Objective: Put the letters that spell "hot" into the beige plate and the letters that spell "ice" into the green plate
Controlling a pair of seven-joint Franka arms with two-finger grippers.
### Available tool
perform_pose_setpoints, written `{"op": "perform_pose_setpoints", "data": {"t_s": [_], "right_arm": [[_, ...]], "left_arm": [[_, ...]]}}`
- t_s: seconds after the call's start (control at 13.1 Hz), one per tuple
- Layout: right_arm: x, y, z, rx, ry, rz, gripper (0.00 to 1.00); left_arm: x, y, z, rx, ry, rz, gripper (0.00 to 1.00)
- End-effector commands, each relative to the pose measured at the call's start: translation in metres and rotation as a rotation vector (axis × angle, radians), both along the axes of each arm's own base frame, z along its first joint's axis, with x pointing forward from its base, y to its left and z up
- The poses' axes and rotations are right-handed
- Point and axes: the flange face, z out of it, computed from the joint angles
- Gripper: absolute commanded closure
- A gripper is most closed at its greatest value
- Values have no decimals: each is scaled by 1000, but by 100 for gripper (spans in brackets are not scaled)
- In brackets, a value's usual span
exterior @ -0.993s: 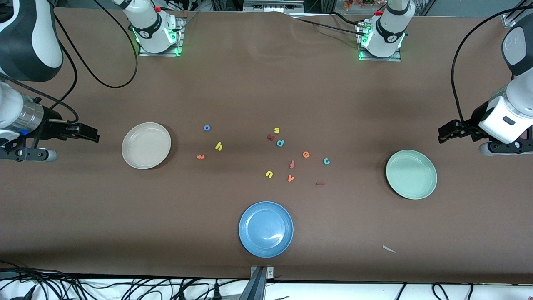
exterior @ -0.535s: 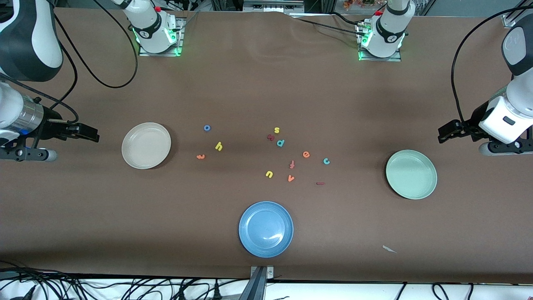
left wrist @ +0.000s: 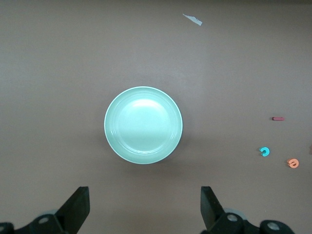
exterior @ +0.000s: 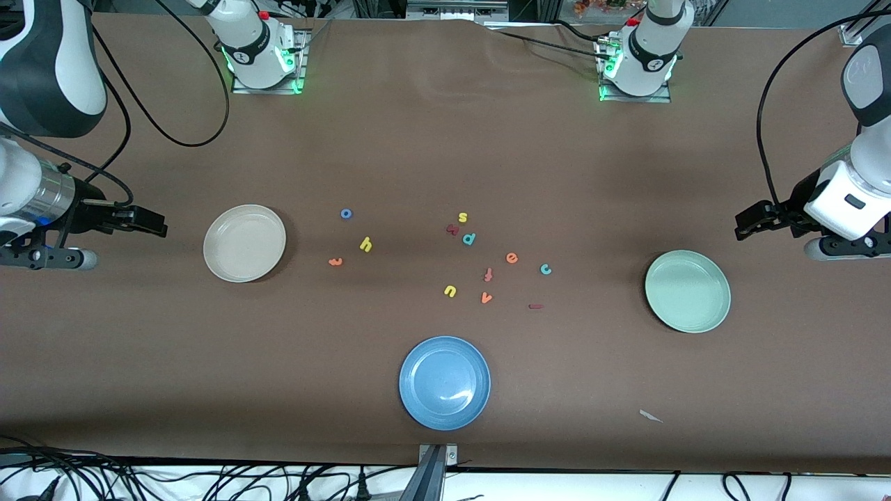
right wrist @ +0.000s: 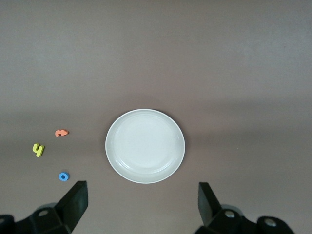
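Beige plate [exterior: 244, 243], green plate [exterior: 687, 291]

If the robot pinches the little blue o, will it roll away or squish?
The blue o lies flat on the table, so it probably won't roll. It looks tiny and thin, likely very light and easily nudged aside. It may squish slightly, though softness can't be seen.

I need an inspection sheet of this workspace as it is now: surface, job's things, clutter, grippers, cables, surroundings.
Surface: brown table, flat.
Job's things: beige plate and green plate hold nothing; yellow h, blue o, orange t, teal c, orange e, dark red i lie loose on the table.
Clutter: blue plate; other letters; white scrap.
Grippers: left gripper and right gripper open, holding nothing, waiting at the table's ends.
Cables: black cables on the table.
Surroundings: equipment beyond the far edge; cables and a metal stand off the near edge.
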Motion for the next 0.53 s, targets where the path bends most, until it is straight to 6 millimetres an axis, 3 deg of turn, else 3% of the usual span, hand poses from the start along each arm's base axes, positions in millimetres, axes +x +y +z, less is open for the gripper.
{"op": "perform_pose_setpoints", "data": {"t_s": [0.0,0.46], "right_arm": [[-3,2,0,-13,1,2,0],[-4,6,-2,-12,7,0,0]], "left_arm": [[0,2,3,16,-9,-25,0],[0,3,4,14,-11,-23,0]]}}
